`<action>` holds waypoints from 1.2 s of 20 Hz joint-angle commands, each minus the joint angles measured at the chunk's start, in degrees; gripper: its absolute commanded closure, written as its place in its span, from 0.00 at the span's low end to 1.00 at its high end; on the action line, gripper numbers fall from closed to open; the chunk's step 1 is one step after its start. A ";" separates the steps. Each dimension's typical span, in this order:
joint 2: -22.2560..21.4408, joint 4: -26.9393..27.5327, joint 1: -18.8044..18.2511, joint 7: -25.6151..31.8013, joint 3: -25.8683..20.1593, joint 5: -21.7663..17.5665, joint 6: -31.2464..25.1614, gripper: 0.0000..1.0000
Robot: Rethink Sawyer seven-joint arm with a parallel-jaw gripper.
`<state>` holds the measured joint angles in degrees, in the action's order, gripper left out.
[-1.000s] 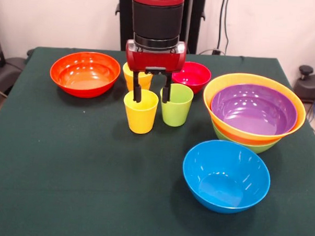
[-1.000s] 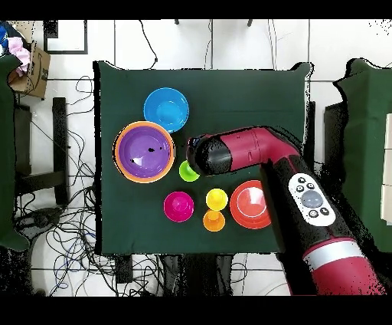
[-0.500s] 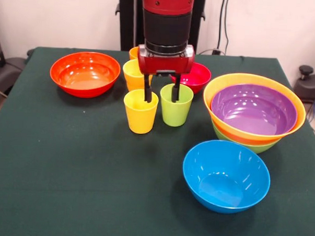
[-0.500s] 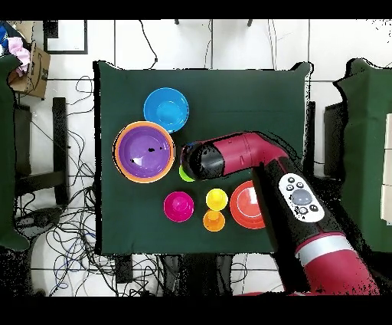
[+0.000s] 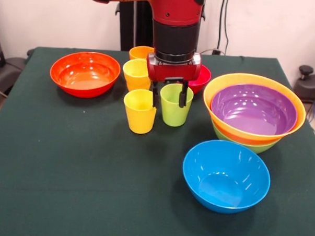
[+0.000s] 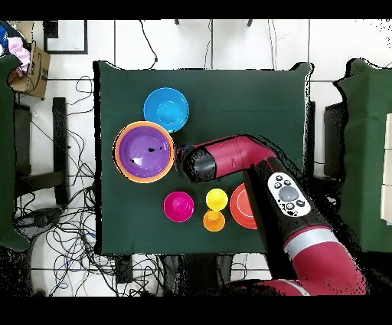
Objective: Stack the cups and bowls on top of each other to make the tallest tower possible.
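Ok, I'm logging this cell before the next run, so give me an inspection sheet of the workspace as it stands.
Surface: dark green cloth table.
Job's things: lime green cup and yellow cup upright side by side; two more cups behind; purple bowl nested in large orange bowl over a green one; blue bowl, red-orange bowl and magenta bowl stand alone.
Clutter: nothing seen.
Gripper: gripper open, fingers straddling the lime cup's near rim.
Cables: many loose on floor.
Surroundings: cardboard box at a corner.
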<state>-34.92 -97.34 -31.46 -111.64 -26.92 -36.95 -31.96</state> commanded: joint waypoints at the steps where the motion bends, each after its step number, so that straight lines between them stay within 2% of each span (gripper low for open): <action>1: 1.46 2.28 1.44 -0.42 5.15 -7.10 4.52 0.00; 8: 1.09 2.59 1.89 0.42 6.68 -6.37 4.98 0.00; 14: -1.03 1.86 0.91 1.21 5.83 -3.11 3.21 0.00; 19: -3.16 0.78 1.03 -0.85 6.28 -0.43 2.00 0.00; 24: -3.92 -0.59 2.08 -4.63 8.17 0.56 3.76 0.00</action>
<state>-37.17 -97.32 -31.04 -111.64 -20.97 -36.73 -28.31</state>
